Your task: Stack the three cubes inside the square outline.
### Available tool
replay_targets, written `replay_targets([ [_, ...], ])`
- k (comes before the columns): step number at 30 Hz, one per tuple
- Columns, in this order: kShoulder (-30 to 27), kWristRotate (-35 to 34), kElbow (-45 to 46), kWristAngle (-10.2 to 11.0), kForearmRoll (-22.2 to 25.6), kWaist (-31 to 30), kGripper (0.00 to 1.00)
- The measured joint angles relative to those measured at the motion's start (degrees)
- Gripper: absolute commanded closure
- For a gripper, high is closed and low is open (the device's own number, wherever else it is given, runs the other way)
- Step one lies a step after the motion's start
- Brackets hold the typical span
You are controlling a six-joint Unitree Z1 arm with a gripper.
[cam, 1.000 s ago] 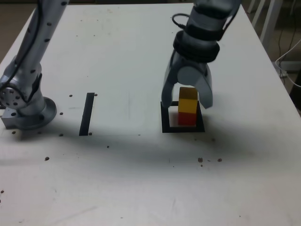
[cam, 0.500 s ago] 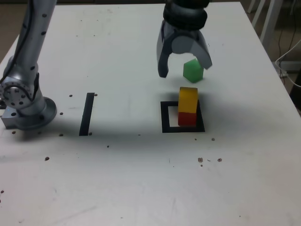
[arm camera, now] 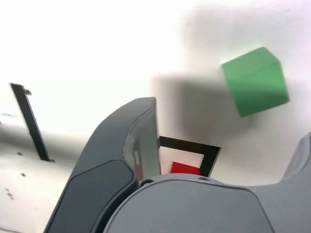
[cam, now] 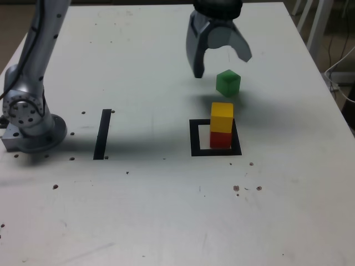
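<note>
A: Where is the hand?

B: Up over the far part of the white worktop, fingers spread wide apart with nothing between them. In the exterior view it hangs above and a little to the left of the green cube.

A: And the green cube itself?

B: It sits on the worktop by itself, beyond the outline, clear of the other two cubes. It is turned so one corner faces the camera. The wrist view shows it too, lying between the two fingers' lines but well apart from both.

A: What is inside the outline?

B: The red cube at the bottom, with the yellow cube resting on top of it, both upright. The pair stands toward the exterior view's right side of the outline, leaving white showing on the left. From the wrist only a bit of red and one corner of the frame peek past the hand's body.

A: Anything else around?

B: A straight black strip to the exterior view's left, the arm's base beyond that, and dark specks scattered over the worktop.
</note>
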Motion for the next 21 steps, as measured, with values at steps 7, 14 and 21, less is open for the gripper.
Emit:
replay_targets([
  [7,2.6,-1.7,-1.9,-1.6,-0.1,1.6,0.01],
  [14,5.5,-1.9,-4.1,-2.8,-0.1,2.7,0.01],
  [21,8.5,-1.6,-5.8,-3.5,-0.1,3.9,0.02],
])
